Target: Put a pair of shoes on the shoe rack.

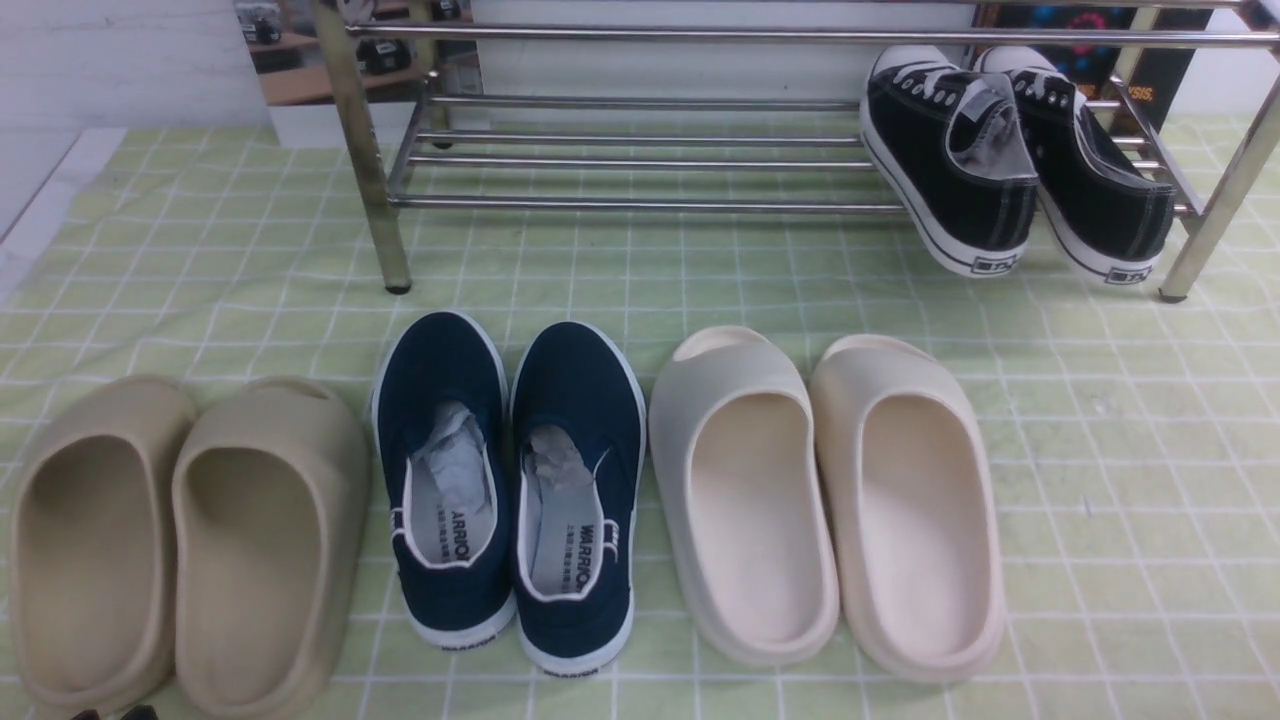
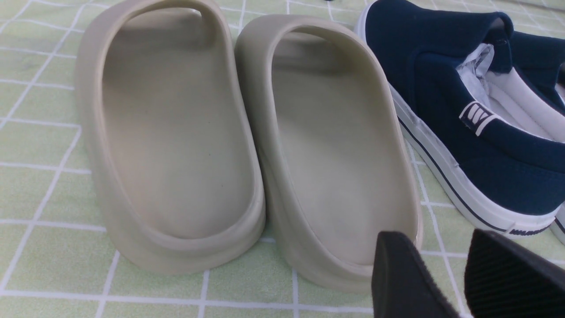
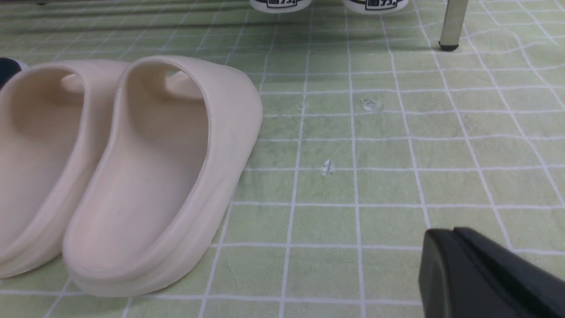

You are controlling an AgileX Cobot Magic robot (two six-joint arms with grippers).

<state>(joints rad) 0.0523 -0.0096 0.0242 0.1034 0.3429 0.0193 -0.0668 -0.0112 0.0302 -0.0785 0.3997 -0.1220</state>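
Observation:
The two black canvas sneakers [image 1: 950, 160] [image 1: 1095, 170] sit side by side on the lower shelf of the chrome shoe rack [image 1: 640, 203], at its right end. Their heels tilt down over the front bar. Their white heels [image 3: 279, 3] and a rack leg [image 3: 452, 22] show at the far edge of the right wrist view. My left gripper [image 2: 437, 247] is open and empty, low over the cloth in front of the beige slides. My right gripper [image 3: 446, 234] is shut and empty, over bare cloth beside the cream slides. It does not show in the front view.
On the green checked cloth [image 1: 1100, 450], in a row in front of the rack, lie beige slides [image 1: 180, 540], navy slip-on shoes [image 1: 520, 480] and cream slides [image 1: 830, 490]. The rack's left part holds nothing. A white wall stands behind.

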